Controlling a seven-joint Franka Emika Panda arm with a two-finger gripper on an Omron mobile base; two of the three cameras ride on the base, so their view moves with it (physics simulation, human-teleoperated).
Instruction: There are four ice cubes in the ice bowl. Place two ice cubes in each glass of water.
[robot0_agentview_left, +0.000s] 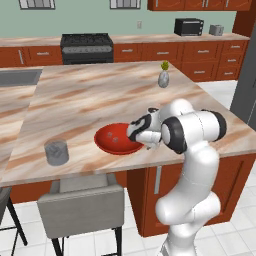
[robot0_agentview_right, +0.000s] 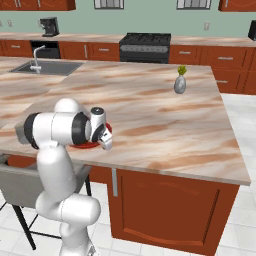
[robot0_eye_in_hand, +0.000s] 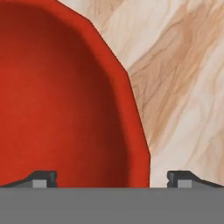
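Note:
The red ice bowl (robot0_agentview_left: 112, 145) sits near the island counter's front edge, with small pale ice cubes (robot0_agentview_left: 115, 140) on its floor. A grey glass of water (robot0_agentview_left: 56, 152) stands to the bowl's left. My gripper (robot0_agentview_left: 132, 136) hangs low over the bowl's right side, and its hand covers that part of the rim. In the hand view the gripper (robot0_eye_in_hand: 112, 181) is open with nothing between the fingertips (robot0_eye_in_hand: 43, 178), which straddle the ice bowl's rim (robot0_eye_in_hand: 131, 109). In the right base view the gripper (robot0_agentview_right: 106, 145) points down at the ice bowl (robot0_agentview_right: 86, 146), which is mostly hidden behind my arm.
A small grey vase with a green sprig (robot0_agentview_left: 163, 77) stands far back on the counter. A grey chair (robot0_agentview_left: 82, 202) is tucked under the front edge. A sink (robot0_agentview_right: 40, 67) lies at the far left, and a stove (robot0_agentview_left: 86, 46) stands against the back wall.

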